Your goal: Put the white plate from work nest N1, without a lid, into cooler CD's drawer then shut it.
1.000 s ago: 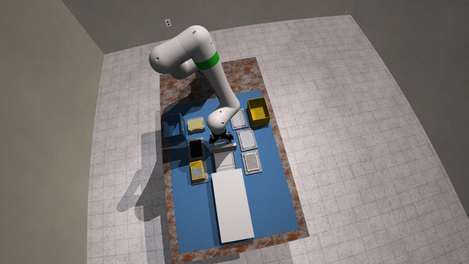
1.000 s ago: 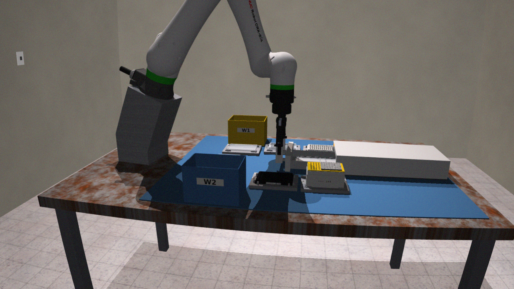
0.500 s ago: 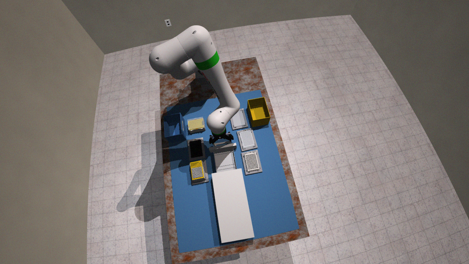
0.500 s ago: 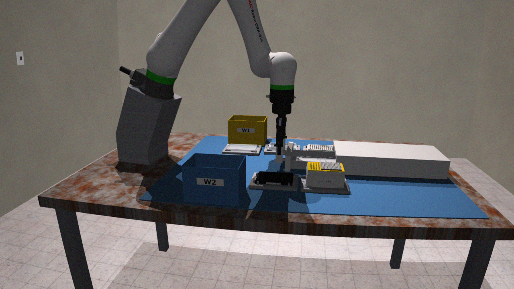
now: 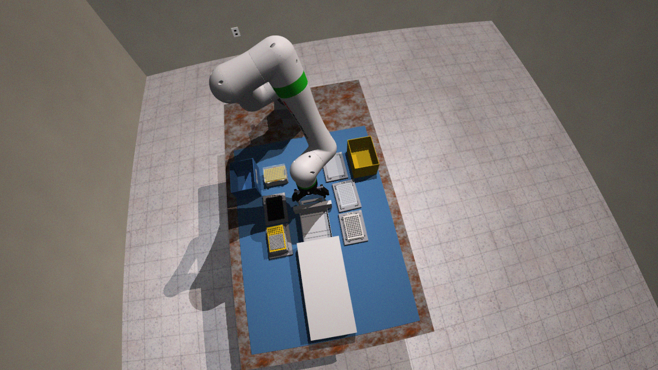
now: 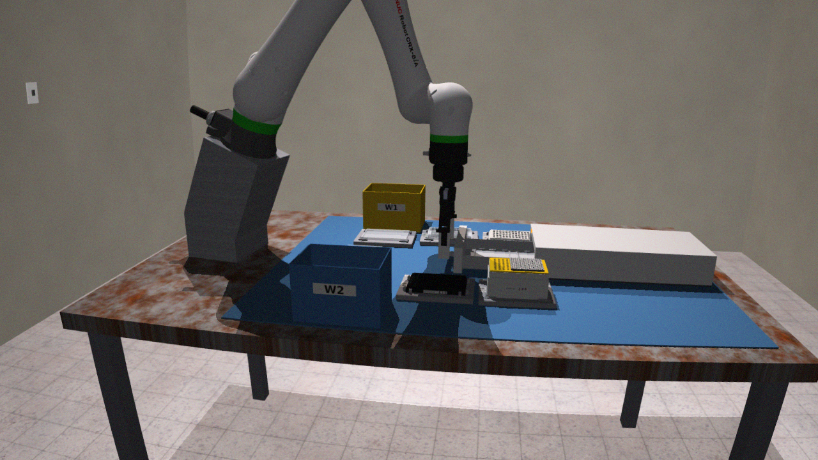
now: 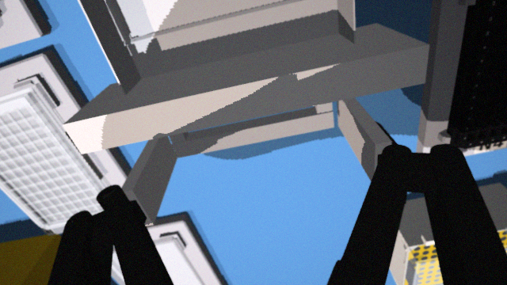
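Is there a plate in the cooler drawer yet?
No: in the top view the open drawer shows only its bare floor, with no plate inside.
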`<state>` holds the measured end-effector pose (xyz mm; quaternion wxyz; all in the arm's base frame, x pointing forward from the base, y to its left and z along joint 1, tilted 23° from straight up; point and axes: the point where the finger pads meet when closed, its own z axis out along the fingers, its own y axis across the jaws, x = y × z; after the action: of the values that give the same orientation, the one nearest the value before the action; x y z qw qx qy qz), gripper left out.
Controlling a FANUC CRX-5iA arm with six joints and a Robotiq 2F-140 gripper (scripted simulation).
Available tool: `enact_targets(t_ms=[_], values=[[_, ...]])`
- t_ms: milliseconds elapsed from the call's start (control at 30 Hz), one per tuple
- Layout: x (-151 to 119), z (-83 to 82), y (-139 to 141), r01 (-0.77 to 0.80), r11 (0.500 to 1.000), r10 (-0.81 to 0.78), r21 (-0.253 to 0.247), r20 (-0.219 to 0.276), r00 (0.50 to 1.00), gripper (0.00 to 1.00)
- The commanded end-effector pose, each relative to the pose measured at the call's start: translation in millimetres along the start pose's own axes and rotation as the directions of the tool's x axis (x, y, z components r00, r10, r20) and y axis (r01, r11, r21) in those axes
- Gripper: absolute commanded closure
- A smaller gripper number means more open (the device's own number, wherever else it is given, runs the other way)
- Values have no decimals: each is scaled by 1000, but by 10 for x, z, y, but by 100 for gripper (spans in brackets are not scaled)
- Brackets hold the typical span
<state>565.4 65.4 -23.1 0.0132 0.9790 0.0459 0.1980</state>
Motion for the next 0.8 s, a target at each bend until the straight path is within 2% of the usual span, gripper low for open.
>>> enact_targets(t_ms=[0, 467, 767], values=[[2, -1, 0, 0, 1000, 0, 0, 0, 1000, 13], [2, -1, 0, 0, 1000, 0, 0, 0, 1000, 13], [2, -94, 0, 0, 1000, 0, 0, 0, 1000, 13]])
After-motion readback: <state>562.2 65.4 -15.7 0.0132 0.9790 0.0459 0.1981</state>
